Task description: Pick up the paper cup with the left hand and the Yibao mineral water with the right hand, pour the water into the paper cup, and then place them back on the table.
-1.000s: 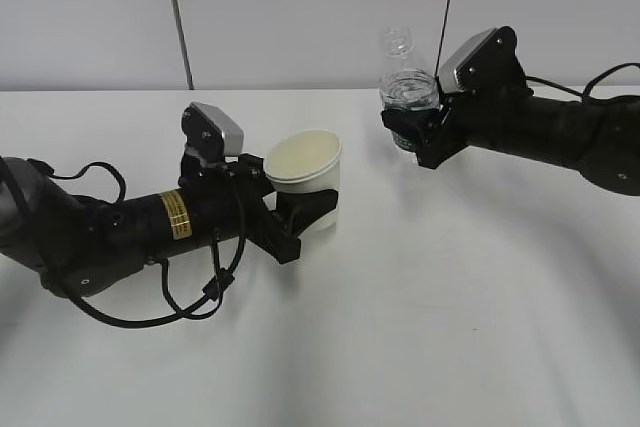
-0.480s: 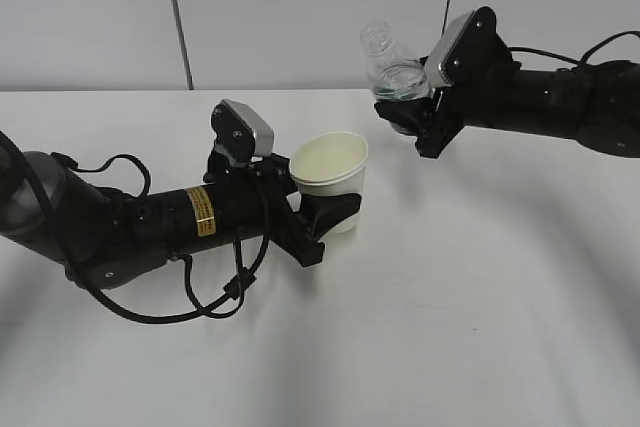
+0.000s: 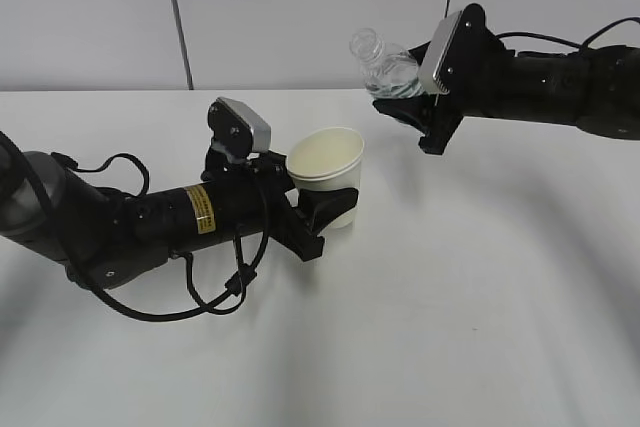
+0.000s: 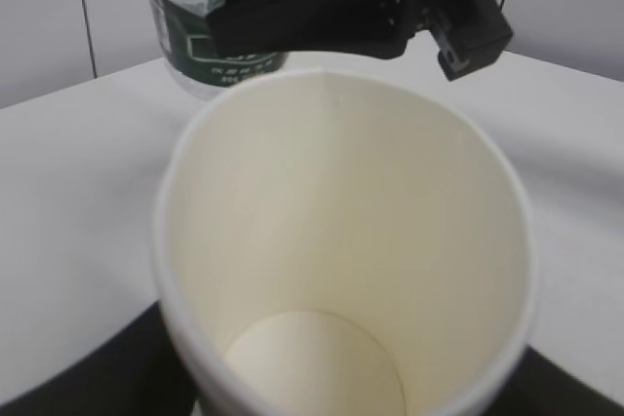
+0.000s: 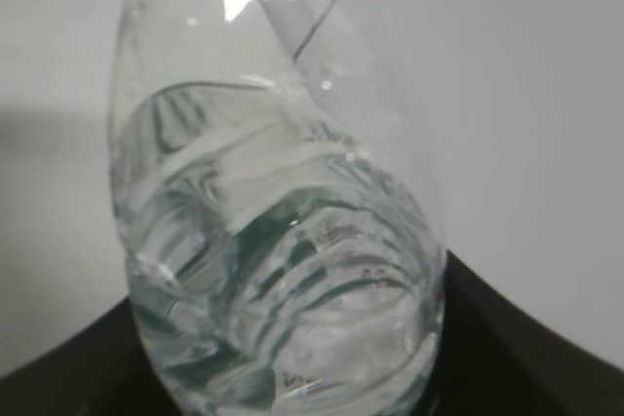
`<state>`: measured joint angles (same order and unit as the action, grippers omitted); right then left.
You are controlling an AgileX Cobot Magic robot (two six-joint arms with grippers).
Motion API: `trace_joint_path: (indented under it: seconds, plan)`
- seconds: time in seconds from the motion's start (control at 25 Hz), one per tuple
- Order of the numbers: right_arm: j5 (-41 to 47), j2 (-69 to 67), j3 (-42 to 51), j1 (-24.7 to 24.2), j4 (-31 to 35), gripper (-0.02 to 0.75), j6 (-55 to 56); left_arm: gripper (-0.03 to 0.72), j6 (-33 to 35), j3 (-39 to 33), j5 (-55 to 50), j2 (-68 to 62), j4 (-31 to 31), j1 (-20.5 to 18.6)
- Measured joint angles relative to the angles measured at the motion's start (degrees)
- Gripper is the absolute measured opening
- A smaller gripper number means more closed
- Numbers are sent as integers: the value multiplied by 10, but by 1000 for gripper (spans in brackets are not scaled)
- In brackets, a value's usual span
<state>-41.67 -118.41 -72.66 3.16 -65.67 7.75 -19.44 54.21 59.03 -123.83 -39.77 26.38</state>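
Left hand [image 3: 318, 219] jaws pinch paper cup [image 3: 328, 175], held above table [image 3: 450, 327], tilted slightly right. Right hand [image 3: 405, 112] jaws clamp Yibao mineral water [image 3: 385, 69], raised, neck tipped left toward cup; mouth seems short of rim.

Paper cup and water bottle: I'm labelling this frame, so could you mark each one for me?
paper cup [image 3: 325, 159], exterior view, on its inner wall below the rim.
water bottle [image 3: 388, 73], exterior view, on its clear tilted body.

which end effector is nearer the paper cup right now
Left. The left end effector is clamped around the paper cup, holding it; the right end effector holds the tilted bottle above and right, apart from it.
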Motion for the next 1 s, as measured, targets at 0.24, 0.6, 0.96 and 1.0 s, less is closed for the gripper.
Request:
trace_joint_path:
  seconds: [0.24, 0.6, 0.96, 1.0]
  plan:
    - [-9, 0, -16, 0, -24, 469, -20, 403, 0, 0, -1, 0, 5, 0]
    - [-12, 0, -18, 0, -40, 469, -95, 402, 0, 0, -1, 0, 6, 0]
    - [-1, 0, -30, 0, -42, 468, -132, 402, 0, 0, -1, 0, 6, 0]
    - [1, 0, -31, 0, -42, 468, -133, 402, 0, 0, -1, 0, 6, 0]
